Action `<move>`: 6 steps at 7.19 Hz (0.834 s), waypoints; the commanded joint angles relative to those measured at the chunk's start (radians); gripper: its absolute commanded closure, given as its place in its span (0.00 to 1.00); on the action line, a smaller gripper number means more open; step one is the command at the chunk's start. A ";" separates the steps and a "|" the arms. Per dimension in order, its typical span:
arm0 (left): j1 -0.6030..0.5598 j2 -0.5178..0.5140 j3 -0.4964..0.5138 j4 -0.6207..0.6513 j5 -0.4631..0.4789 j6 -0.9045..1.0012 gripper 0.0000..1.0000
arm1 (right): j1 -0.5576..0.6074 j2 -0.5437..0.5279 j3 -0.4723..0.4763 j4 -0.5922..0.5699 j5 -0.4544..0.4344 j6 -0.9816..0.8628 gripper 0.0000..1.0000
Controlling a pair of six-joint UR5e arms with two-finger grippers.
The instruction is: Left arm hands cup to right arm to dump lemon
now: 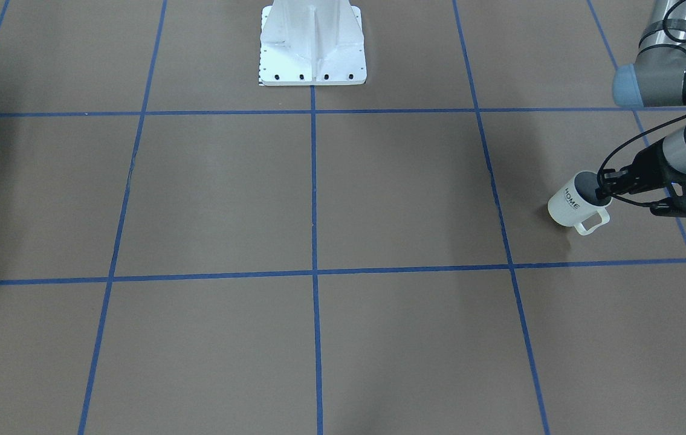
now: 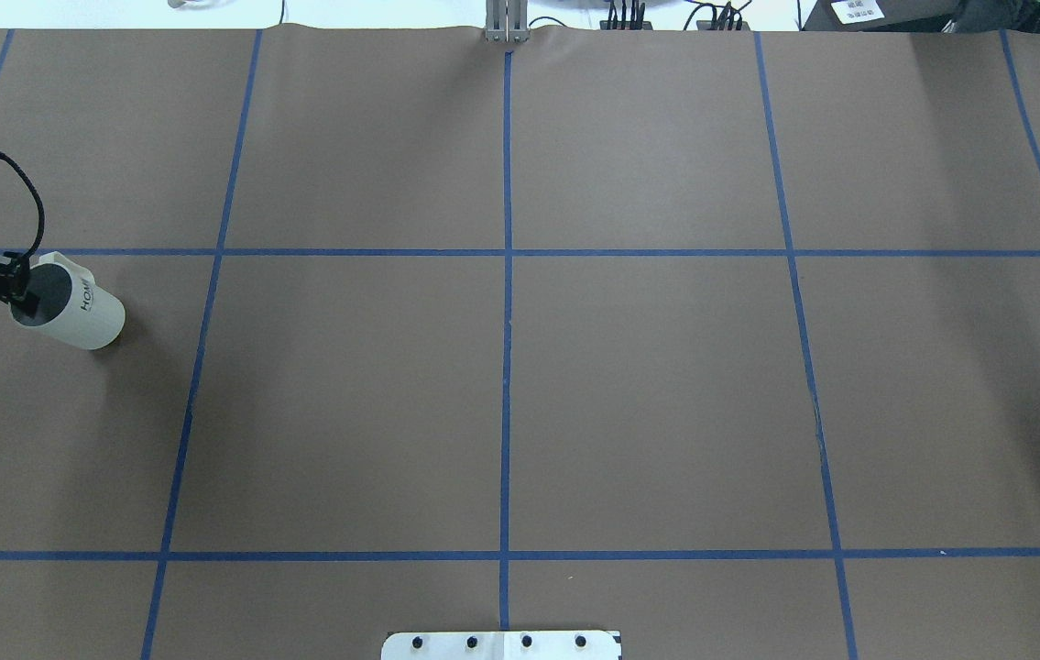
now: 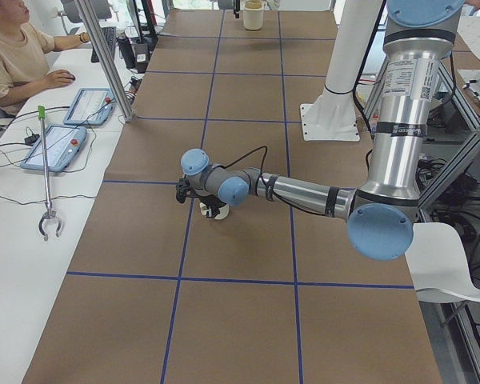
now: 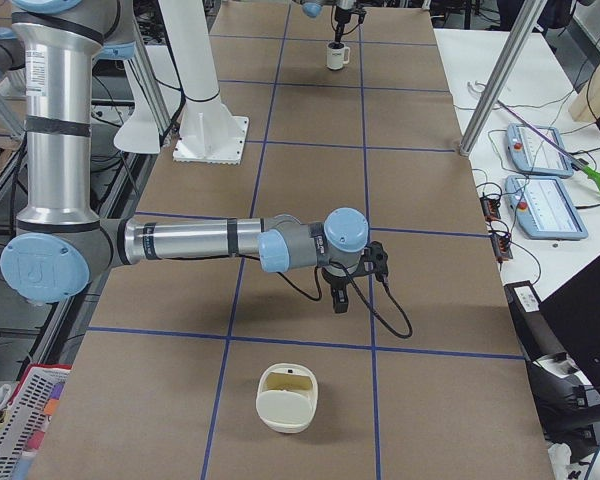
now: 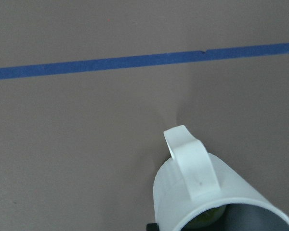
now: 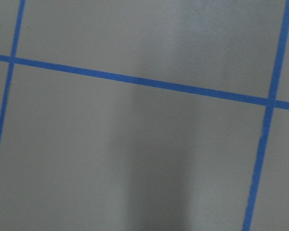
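Left hand (image 1: 604,188): closed, as far as the views show, on the rim wall of the cup (image 1: 567,208), with one finger inside the mouth and the other outside. Cup: directly under the fingertips, at or just above the worktop (image 1: 379,199); whether its base still rests there cannot be told. White glazed body, likely ceramic, so rigid, fairly light, smooth enough to slip and liable to chip if knocked. A one-wall rim pinch may let it swing. Handle (image 5: 195,163): a squared loop on the side facing the wrist camera, free of the fingers. Judged best for the receiving hold is the outer body below the rim, or the opposite rim wall — the loop is narrow. Lemon (image 5: 206,220): a faint yellow-green patch inside the cup, just below the fingers, loose and apt to roll out if the cup tips early. Right hand (image 4: 342,296): well apart, pointing down over bare worktop — open or closed cannot be told.
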 commanded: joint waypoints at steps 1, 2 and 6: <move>0.000 -0.073 -0.046 0.001 -0.098 -0.251 1.00 | -0.069 0.037 -0.008 0.252 -0.004 0.167 0.00; 0.003 -0.154 -0.049 0.001 -0.098 -0.368 1.00 | -0.142 0.037 -0.005 0.444 -0.141 0.345 0.00; 0.175 -0.407 -0.056 0.007 -0.002 -0.720 1.00 | -0.515 0.141 0.071 0.637 -0.608 0.909 0.01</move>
